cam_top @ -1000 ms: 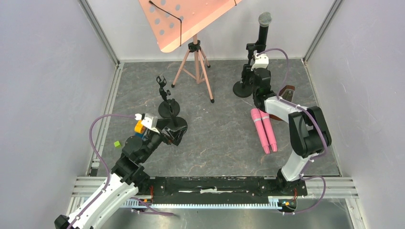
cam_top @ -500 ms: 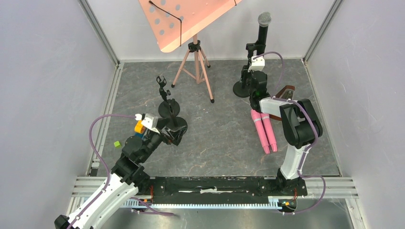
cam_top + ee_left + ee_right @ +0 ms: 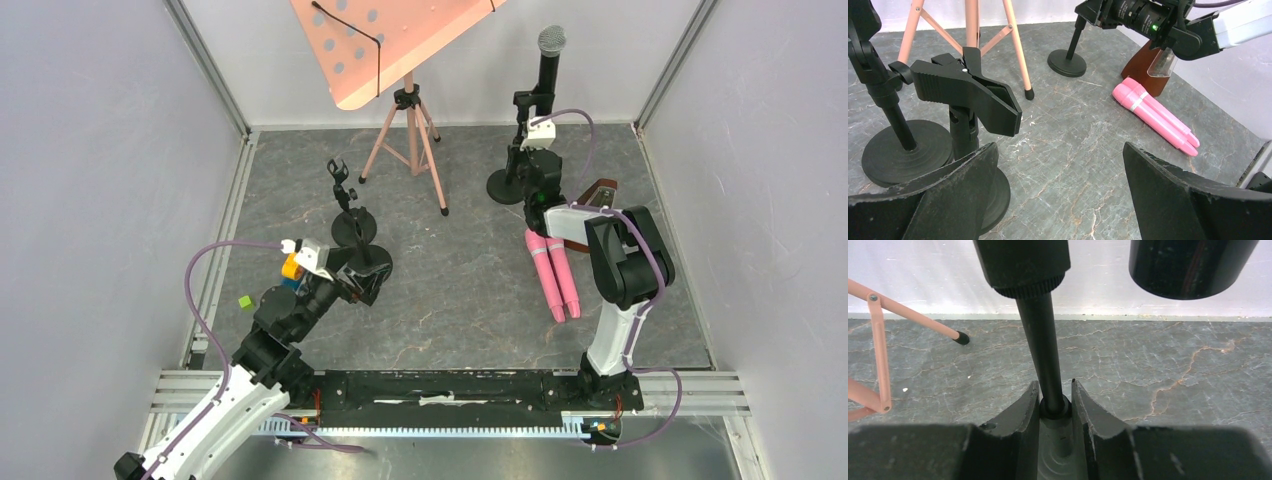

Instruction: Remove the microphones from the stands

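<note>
Between the right claw (image 3: 1054,390) fingers the stand pole (image 3: 1045,340) is held. The claw is narrowed onto it well above the round base (image 3: 505,187), with both fingers (image 3: 1034,400) seen against the pole's collar. Above the claw, the microphone (image 3: 548,62) is seated upright in the stand's clip with its mesh head on top. The dark cylinder (image 3: 1193,265) up and to the right of the claw is probably its tail end, but the crop is too tight for that to be confirmed. The microphone itself is not touched by either claw.

The left claw (image 3: 1058,150) is spread wide with nothing held. It is parked well above the table, with an empty clip stand (image 3: 968,95) just ahead and to its left, and it is well apart from the microphone.

The step in hand is judged to be gripping, with the stand held by its pole so that it can be moved. The removal is not yet started. For the next move the stand is to be brought toward the front by its pole, with the microphone still in the clip. The pole is kept in the right claw as the stand is moved.
</note>
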`<action>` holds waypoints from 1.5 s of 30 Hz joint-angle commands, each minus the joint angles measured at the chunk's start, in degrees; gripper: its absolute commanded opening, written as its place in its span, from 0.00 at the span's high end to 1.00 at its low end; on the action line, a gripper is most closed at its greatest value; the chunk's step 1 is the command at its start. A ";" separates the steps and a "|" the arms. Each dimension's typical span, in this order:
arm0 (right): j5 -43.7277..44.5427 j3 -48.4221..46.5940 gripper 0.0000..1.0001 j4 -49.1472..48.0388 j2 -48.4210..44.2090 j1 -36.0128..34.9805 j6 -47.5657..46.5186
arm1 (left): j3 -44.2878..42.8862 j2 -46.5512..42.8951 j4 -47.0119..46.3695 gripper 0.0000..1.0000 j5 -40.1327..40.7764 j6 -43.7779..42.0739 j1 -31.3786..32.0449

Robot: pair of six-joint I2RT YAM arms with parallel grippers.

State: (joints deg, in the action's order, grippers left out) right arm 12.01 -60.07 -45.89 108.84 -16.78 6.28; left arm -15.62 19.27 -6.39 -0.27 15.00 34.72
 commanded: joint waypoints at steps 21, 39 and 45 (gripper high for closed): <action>-6.31 31.24 0.82 -9.97 -27.45 -14.02 3.77 | -9.21 7.59 4.25 0.00 -1.19 5.93 -0.15; 13.47 43.33 0.79 -13.75 -38.93 -41.33 13.92 | -9.61 16.18 -8.36 0.00 -14.53 11.06 -0.09; 15.42 40.37 0.75 -11.95 -35.63 -45.07 10.95 | -11.17 18.25 -9.10 0.00 -17.22 11.10 0.50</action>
State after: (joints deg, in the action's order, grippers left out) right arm 24.21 -17.04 -55.44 71.61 -60.34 16.51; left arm -23.53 37.30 -12.14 -13.61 24.29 34.79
